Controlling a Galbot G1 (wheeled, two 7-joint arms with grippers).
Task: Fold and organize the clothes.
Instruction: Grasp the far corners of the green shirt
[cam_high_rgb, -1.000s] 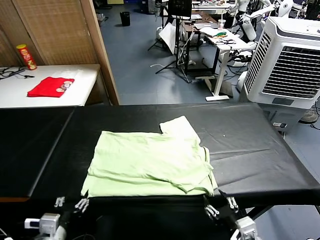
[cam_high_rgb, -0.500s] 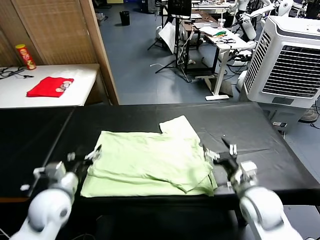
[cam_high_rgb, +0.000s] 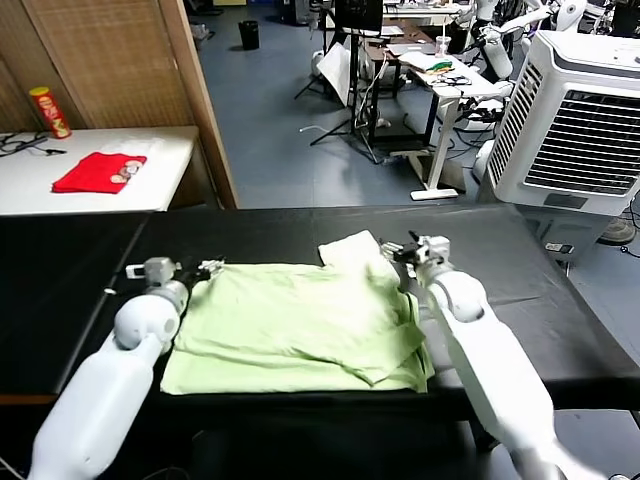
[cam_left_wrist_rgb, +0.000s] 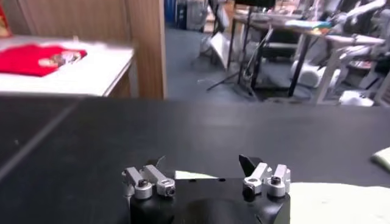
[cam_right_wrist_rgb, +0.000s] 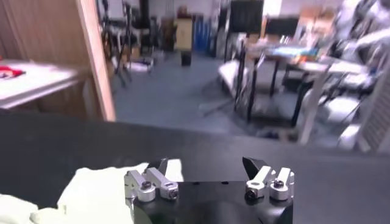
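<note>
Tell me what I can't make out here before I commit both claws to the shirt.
- Head view: print on the T-shirt not visible; folded layers may cover it.
- Head view: left claw and right claw too small to tell whether they touch fabric.
- Left wrist view: shirt cut off by frame edge and claw body.
- Right wrist view: sleeve partly behind claw body; background blurred.

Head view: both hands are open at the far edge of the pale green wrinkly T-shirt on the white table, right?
Not quite: the head view shows the pale green wrinkly T-shirt lying on a black table, not a white one. Left hand and right hand are both open at its far edge.
</note>
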